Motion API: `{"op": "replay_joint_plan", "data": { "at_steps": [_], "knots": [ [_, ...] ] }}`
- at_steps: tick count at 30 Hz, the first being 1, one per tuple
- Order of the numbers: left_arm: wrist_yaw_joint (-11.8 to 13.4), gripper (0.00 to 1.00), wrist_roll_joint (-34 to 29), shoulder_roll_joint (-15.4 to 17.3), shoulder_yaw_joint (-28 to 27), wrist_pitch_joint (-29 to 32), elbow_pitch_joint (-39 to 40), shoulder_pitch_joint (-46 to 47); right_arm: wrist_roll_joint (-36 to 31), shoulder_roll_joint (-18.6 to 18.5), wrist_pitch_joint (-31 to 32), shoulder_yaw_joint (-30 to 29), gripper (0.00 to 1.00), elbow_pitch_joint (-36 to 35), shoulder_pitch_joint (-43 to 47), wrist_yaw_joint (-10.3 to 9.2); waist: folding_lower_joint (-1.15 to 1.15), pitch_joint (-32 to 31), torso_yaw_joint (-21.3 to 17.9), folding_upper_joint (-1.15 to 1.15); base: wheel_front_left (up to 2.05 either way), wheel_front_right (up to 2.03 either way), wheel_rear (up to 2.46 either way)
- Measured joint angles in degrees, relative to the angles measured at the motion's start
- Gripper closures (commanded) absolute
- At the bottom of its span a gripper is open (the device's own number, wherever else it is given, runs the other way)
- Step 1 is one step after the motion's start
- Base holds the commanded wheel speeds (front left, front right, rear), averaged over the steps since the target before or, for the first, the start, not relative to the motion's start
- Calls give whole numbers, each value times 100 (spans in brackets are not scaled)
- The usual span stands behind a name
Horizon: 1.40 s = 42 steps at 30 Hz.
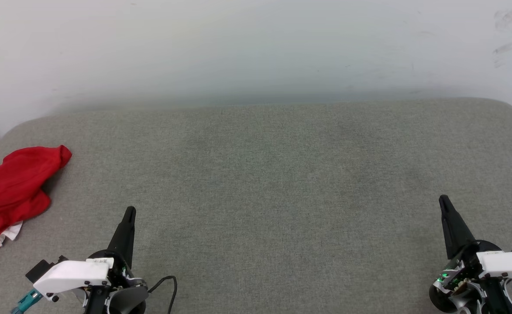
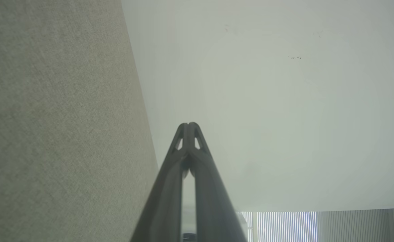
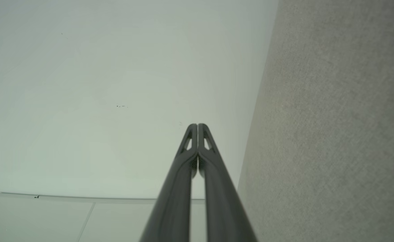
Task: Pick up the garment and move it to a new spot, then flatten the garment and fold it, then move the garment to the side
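Starting with the head view, the pick-up step looks not yet begun. The garment lies crumpled at the far left edge of the frame on the grey cushion. The left gripper sits at the lower left, near the garment but apart from it. The right gripper sits at the lower right, well apart. Both hold nothing. Next, I judge, the left one must spread its fingers and reach up and left. Only bare cushion lies between, and a pale wall rises behind.

In the left wrist view the fingers are pressed together, with window blinds at the lower right.

In the right wrist view the fingers are likewise pressed together, cushion at the right.
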State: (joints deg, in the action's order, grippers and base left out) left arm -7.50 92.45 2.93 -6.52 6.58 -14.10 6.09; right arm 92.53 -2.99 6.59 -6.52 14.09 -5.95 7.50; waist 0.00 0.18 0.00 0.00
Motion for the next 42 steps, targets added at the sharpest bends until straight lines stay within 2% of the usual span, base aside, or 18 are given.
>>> {"op": "replay_joint_plan", "data": {
  "at_steps": [28, 29, 35, 42],
  "knots": [
    [0, 100, 0, 0, 2, 0, 0, 0, 0, 0, 0, 0, 100, 0, 0, 0, 0, 0, 0, 0, 0, 0, 0],
    [0, 0, 0, 0, 1, -1, 0, 0, 0, 0, 0, 0, 0, 0, 0, 0, 0, 0, 0, 0, 0, 0, 0],
    [3, 0, 0, -24, 45, -25, -246, -248, 1, 7, -24, 7, 0, 249, 248, -2, 0, 1, -1, 0, 0, 0, 0],
    [2, 0, -219, -25, 77, -223, -116, -279, -183, 9, -215, 4, 0, 216, 313, -2, 0, 5, -6, 0, 0, 0, 0]
  ]
}}
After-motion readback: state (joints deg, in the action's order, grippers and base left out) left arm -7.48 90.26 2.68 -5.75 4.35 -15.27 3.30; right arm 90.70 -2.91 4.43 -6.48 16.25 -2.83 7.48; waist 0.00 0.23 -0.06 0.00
